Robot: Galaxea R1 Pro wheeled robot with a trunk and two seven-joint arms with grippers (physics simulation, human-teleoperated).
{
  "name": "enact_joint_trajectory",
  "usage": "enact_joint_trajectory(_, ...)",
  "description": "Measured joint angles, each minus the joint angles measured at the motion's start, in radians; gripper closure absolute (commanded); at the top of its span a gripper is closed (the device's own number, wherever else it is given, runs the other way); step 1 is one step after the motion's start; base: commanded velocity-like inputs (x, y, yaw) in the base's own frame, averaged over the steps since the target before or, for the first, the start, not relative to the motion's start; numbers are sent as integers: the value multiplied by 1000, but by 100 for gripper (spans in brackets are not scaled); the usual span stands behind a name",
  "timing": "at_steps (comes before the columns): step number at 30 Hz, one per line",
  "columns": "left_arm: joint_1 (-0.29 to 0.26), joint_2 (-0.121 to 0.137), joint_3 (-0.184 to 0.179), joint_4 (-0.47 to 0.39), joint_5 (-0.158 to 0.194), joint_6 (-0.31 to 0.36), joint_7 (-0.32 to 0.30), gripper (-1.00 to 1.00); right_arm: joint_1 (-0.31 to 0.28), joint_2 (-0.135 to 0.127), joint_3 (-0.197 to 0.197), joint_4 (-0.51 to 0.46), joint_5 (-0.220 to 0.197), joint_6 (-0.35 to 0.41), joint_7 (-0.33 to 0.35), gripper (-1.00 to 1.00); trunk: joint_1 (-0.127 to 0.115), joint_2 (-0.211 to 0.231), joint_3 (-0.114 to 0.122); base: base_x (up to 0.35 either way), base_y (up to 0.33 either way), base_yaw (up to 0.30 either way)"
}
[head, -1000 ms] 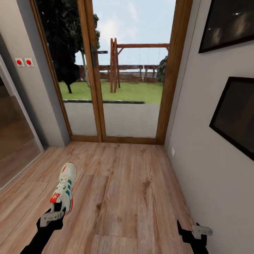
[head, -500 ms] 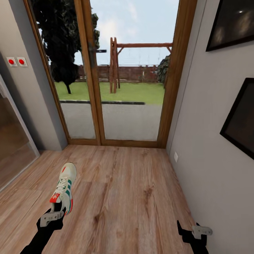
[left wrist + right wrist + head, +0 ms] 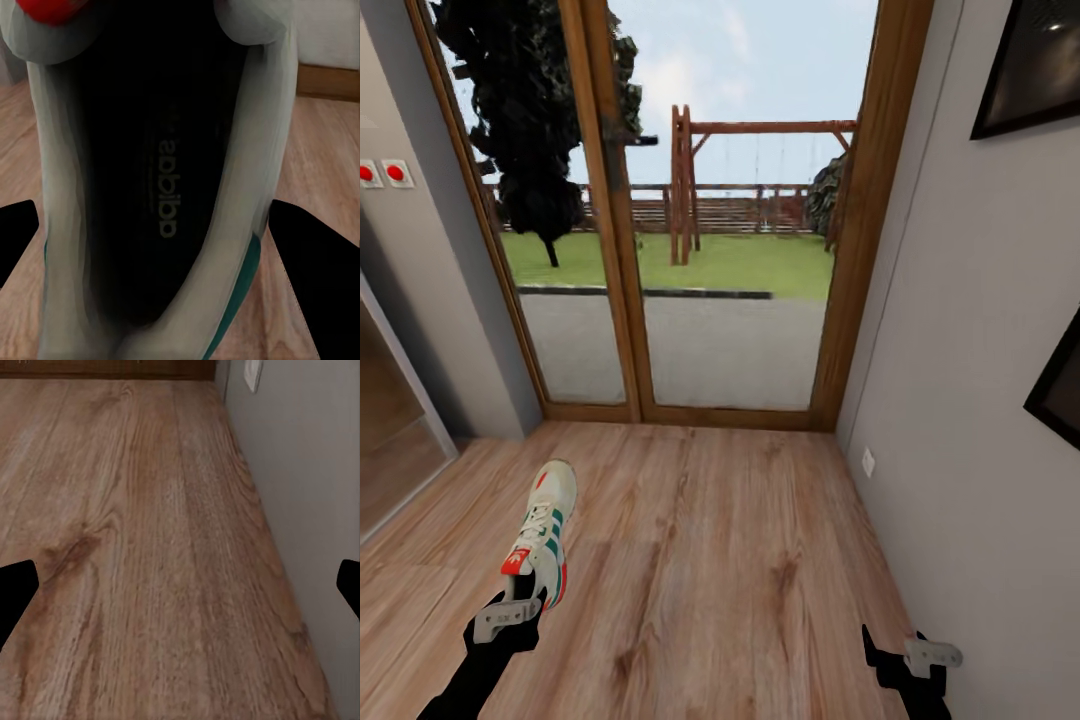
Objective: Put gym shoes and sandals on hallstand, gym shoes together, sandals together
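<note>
Wood floor [image 3: 740, 560]; one gym shoe [image 3: 542, 532], seemingly gripped.

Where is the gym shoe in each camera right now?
Head view: gym shoe at lower left, toe pointing away, heel at the left gripper.
Left wrist view: shoe's dark opening between the black fingers.
Right wrist view: the shoe is not in the picture.
Shared landmark: wood-plank corridor floor.
</note>
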Motion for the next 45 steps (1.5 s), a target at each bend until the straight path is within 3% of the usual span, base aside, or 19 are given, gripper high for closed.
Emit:
enact_joint_trajectory(15,0,0,0,0,4,1,2,100,0,1,0,0,0,0,0,-100,0,0,0,338,-36,34)
enact_joint_trajectory(45,0,0,0,0,4,1,2,100,0,2,0,2,2,0,0,-100,0,0,0,340,-41,268)
